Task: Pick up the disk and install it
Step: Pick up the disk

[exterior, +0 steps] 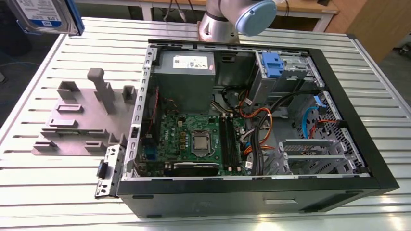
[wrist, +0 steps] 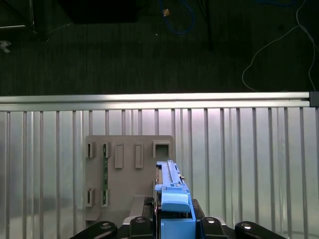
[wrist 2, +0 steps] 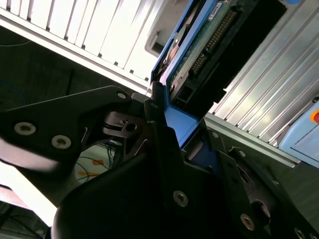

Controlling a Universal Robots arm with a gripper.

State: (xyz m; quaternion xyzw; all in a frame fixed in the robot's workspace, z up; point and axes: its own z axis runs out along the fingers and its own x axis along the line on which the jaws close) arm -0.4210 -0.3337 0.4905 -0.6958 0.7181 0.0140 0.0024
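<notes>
The disk (exterior: 44, 16), a silver drive with a white-and-blue label in a bright blue carrier, hangs in the air at the exterior view's top left, above the table's far corner. In the first wrist view the disk (wrist: 172, 196) stands edge-on between the black fingers of my gripper (wrist: 172, 226), which is shut on it. The second wrist view shows the disk's (wrist 2: 199, 55) green circuit board side and the blue carrier clamped in the gripper (wrist 2: 167, 132). The grey fixture (wrist: 129, 172) lies directly below the held disk.
An open computer case (exterior: 378, 163) lies on the slatted aluminium table (exterior: 70, 192), with a silver drive cage and blue latch (exterior: 272, 65) at its far right. The grey fixture (exterior: 83, 120) with upright posts sits left of the case. The arm's base (exterior: 222, 21) stands behind the case.
</notes>
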